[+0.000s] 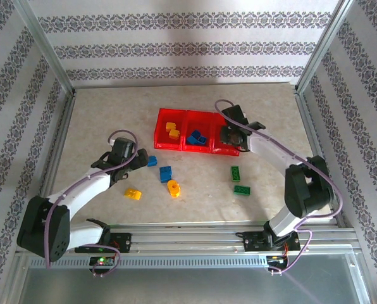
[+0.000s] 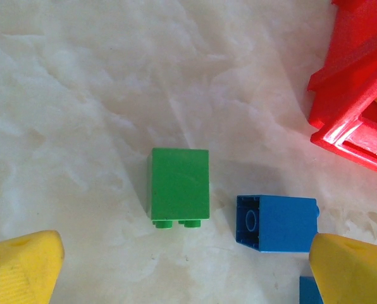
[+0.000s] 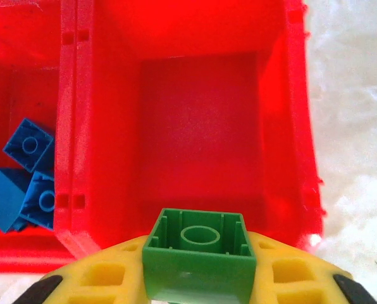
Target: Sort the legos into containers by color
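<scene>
- Green plastic toy brick (image 3: 198,256), gripped by the right fingers (image 3: 106,275), sits low-centre above the shallow red plastic tray's (image 3: 290,126) near rim; dropped here, it may bounce out.
- Left fingers (image 2: 24,266), spread wide, could snag the blue brick (image 2: 277,223) beside another green brick (image 2: 180,187).

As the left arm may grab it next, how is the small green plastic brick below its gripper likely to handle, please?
The small green plastic brick looks rigid and boxy, so it should neither bend nor roll. Lying on its side on a flat face, it would probably slide rather than tip if pushed. Its smooth faces might slip between the yellow fingers.
</scene>
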{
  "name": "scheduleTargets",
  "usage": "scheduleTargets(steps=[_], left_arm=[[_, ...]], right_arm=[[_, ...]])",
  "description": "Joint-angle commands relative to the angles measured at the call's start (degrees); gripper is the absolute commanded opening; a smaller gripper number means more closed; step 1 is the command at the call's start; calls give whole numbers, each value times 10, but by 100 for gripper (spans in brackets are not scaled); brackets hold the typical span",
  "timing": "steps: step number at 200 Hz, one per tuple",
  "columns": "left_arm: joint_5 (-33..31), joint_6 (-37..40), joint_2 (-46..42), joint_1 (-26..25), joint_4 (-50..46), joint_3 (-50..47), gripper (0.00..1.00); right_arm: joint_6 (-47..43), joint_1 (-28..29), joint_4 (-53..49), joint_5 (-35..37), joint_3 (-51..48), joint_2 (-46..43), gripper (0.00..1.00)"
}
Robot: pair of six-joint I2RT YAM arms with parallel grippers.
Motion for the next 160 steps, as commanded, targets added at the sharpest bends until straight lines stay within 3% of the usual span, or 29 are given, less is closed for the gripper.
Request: scheduleTargets(steps=[1, 71, 133, 160], left_arm=[[-12, -6, -25, 7, -33, -12, 100], [-5, -17, -80, 6, -89, -41, 100], [0, -25, -135, 6, -163, -60, 100], [3, -33, -169, 6, -203, -65, 100]], right_arm=[[-26, 2, -14, 12, 41, 43, 25], [-23, 2, -16, 0, 84, 112, 43], [-21, 2, -16, -1, 80, 99, 47], [-22, 5, -13, -4, 72, 77, 56]])
